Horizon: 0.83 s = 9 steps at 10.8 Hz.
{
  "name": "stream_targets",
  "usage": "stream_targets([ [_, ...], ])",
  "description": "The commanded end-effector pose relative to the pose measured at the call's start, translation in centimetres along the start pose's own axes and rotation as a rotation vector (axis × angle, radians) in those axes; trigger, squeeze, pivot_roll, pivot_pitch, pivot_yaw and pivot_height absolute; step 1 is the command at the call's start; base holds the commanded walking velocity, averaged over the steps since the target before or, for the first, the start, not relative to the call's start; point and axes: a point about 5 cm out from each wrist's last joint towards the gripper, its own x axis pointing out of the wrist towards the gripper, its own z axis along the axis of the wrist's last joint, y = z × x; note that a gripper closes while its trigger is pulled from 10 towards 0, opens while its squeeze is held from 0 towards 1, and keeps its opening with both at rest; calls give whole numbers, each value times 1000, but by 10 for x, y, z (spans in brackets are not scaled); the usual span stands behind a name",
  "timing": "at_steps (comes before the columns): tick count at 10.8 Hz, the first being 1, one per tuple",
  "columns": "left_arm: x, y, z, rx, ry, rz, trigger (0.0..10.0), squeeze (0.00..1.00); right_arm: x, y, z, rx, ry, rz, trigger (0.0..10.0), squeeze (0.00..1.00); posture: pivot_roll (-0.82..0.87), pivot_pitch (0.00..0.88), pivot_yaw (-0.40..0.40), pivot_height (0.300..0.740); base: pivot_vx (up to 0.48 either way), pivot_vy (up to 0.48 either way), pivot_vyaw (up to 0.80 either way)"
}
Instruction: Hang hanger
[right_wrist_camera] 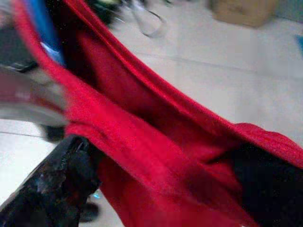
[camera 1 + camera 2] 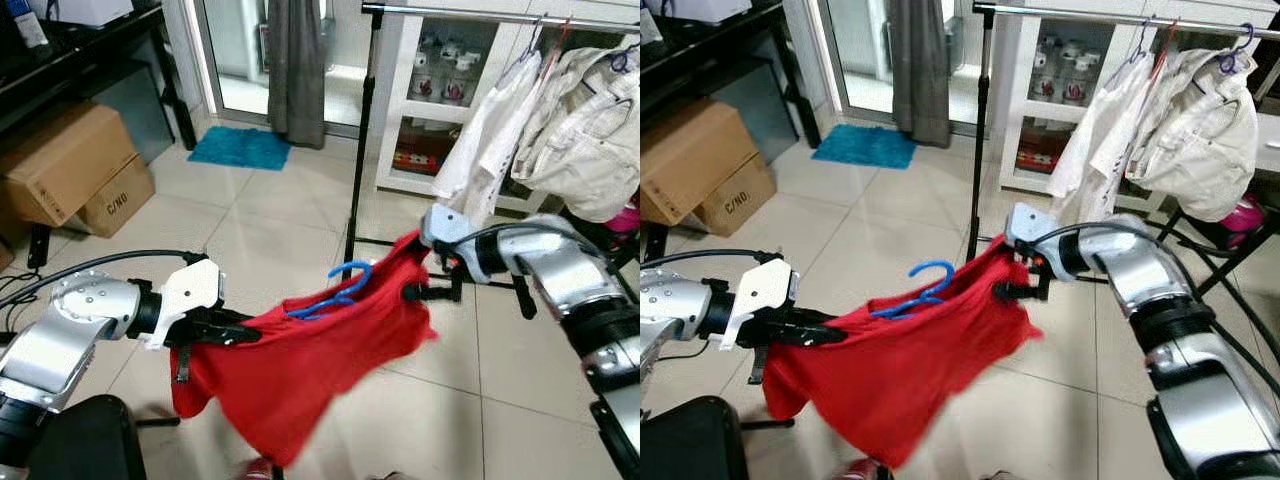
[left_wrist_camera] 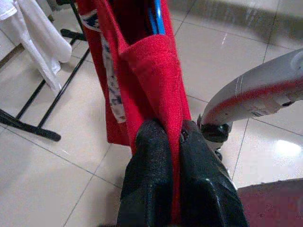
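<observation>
A red shirt (image 2: 310, 350) on a blue hanger (image 2: 335, 290) hangs stretched between my two grippers above the tiled floor. My left gripper (image 2: 225, 330) is shut on the shirt's left shoulder; the wrist view shows both fingers (image 3: 151, 161) pinching a fold of red cloth (image 3: 156, 75). My right gripper (image 2: 425, 292) is open at the shirt's right shoulder, and red cloth (image 1: 156, 156) lies across its finger (image 1: 57, 184) in the wrist view. The hanger's hook (image 2: 930, 270) pokes up from the collar. A silver clothes rail (image 2: 480, 12) runs across the top right.
White garments (image 2: 560, 130) hang on the rail at the right, with its upright pole (image 2: 360, 140) and floor feet just behind the shirt. Cardboard boxes (image 2: 70, 170) sit at the left under a dark desk. A blue mat (image 2: 240, 148) lies by the glass door.
</observation>
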Motion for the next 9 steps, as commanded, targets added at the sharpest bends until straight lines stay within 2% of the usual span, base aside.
stream_targets([
  [1,-8,3,-3,-1,26,26,0,0,-14,0,7,-58,14,44,10000,1000,-12,23,1,740,0,0,0],
  [2,-10,4,-7,-9,43,41,0,0,-21,-1,7,-164,117,44,10000,1000,-15,22,-4,740,0,0,0],
  [3,-10,3,-7,-28,26,49,0,0,-26,-8,11,-228,192,-17,10000,1000,-21,23,-6,740,0,0,0],
  [4,-7,0,-6,-37,4,37,0,0,-28,-6,23,-192,131,15,10000,0,-24,19,-9,740,0,0,0],
  [6,-2,-2,-7,-39,0,29,0,0,-29,-9,24,-211,141,0,10000,0,-21,13,-12,740,0,0,0],
  [7,-3,-1,-7,-36,-7,42,0,0,-29,-6,26,-192,93,50,10000,0,-17,10,-16,740,0,0,0],
  [8,-4,1,-5,-35,-28,65,0,0,-29,-18,21,-240,171,-107,10000,0,-14,5,-19,740,0,0,0],
  [9,-6,1,0,-38,-75,85,0,0,-28,-15,20,-202,99,-132,10000,0,-8,3,-18,740,0,0,0],
])
